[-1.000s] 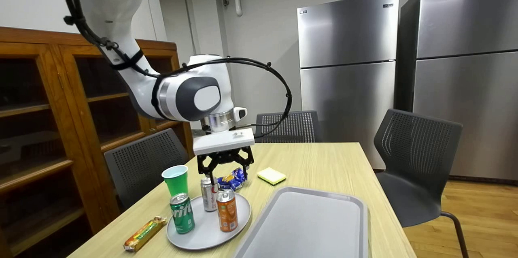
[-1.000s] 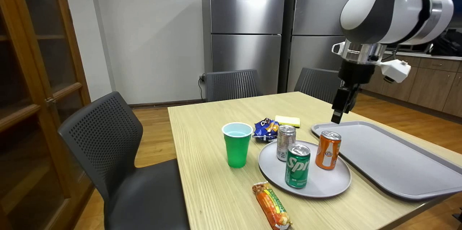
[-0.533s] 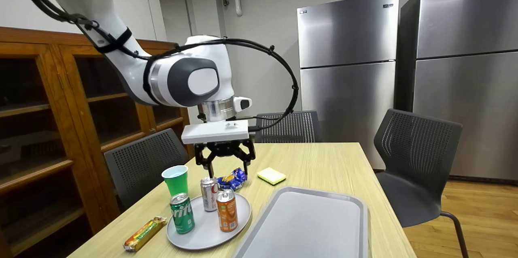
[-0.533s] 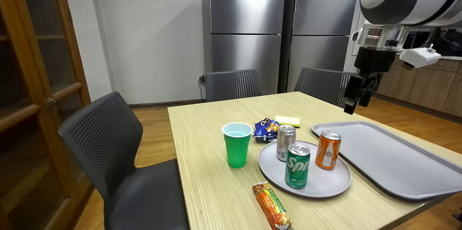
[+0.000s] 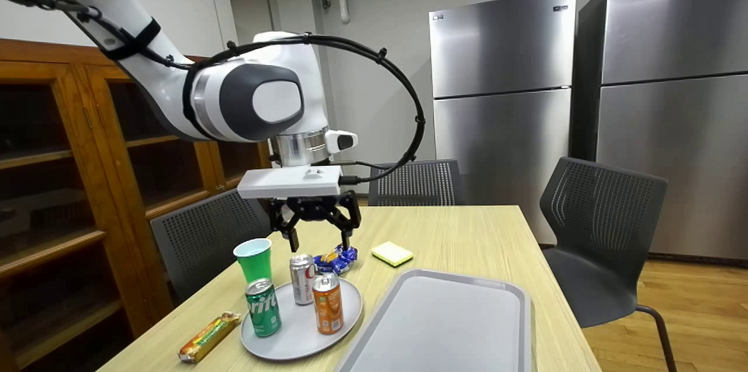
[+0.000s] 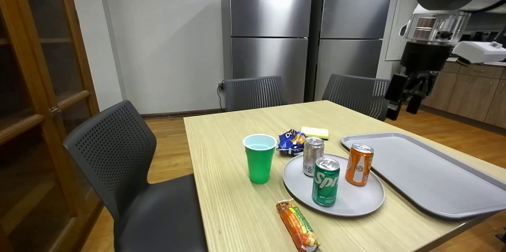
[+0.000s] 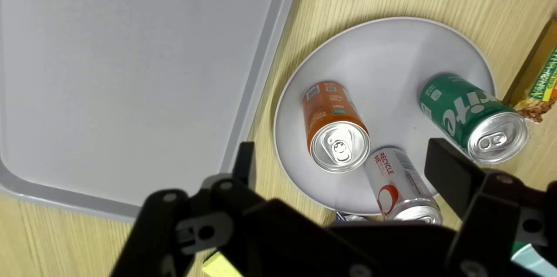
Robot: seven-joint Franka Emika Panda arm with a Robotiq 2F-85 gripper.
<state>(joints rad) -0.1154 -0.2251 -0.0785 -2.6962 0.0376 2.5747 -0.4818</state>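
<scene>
The hand [image 5: 320, 243] hangs in the air, jaws spread wide, holding nothing. Below it, framed between the jaws in the wrist view, a silver can [image 7: 400, 181] and an orange can [image 7: 334, 122] stand upright on a round gray plate [image 7: 391, 66]; a green can [image 7: 463, 109] stands there toward one jaw. Past the opposite jaw lies a gray tray [image 7: 130, 72] on the worktop [image 5: 461, 236]. Far beyond the hand stand two refrigerators [image 5: 502, 56].

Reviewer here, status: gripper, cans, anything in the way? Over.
Gripper open, empty. Orange can, silver can, green can upright on plate. Possible crowding: cup, blue bag near plate.
</scene>
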